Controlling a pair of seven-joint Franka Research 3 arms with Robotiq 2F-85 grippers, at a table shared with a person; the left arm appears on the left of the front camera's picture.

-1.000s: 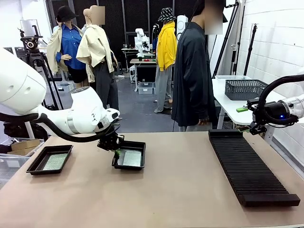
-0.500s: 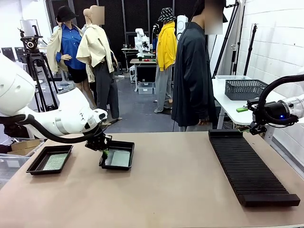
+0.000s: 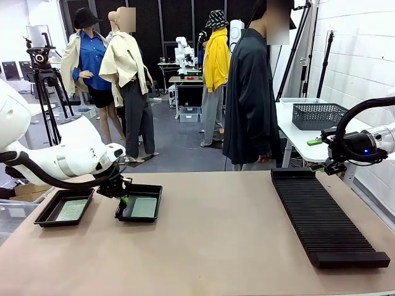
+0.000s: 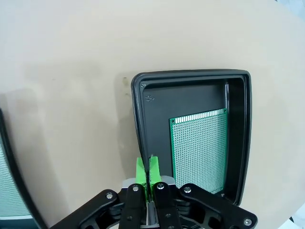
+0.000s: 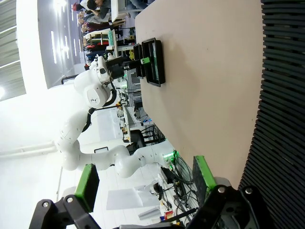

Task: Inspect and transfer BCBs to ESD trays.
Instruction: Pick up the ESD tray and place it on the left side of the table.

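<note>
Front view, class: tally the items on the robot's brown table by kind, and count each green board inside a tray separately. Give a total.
Black ESD trays: 2, left tray, right tray
Green BCBs: 2, one in the left tray, one in the right tray
Long black ribbed rack: 1
Total: 5

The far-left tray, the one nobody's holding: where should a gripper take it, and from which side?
Probably by the raised rim of the far-left tray, one finger inside and one outside, coming from above at its left wall. The left gripper grips the second tray that way, clear of the board on the floor.
</note>
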